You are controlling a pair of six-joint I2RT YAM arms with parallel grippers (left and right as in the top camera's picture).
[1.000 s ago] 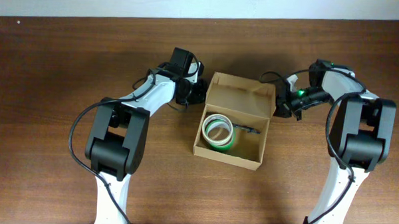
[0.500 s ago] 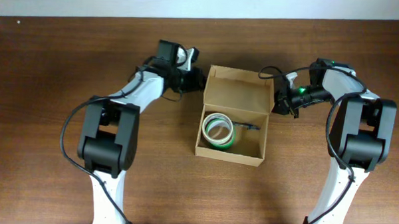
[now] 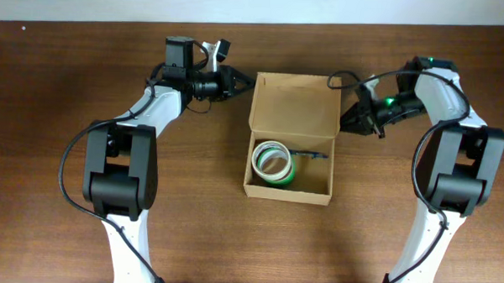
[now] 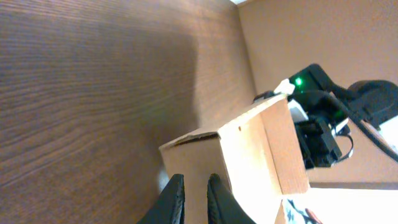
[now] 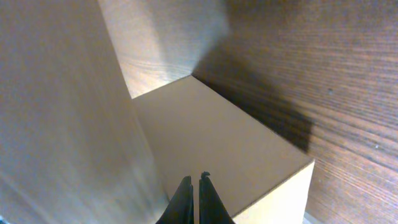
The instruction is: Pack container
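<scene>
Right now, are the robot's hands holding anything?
No. The left gripper and right gripper are both closed on nothing, one at each side of the container's raised flap.

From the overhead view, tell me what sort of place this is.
Probably a robot test bench: a bare wooden table against a plain wall, two arms mounted at its near edge, and only the container with tape rolls inside.

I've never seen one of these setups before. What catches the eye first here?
An open cardboard box sits mid-table, its flap lid standing up at the far side, with a green-and-white tape roll inside. Two white-and-black arms curve in from either side, the left tool and the right tool flanking the lid.
</scene>
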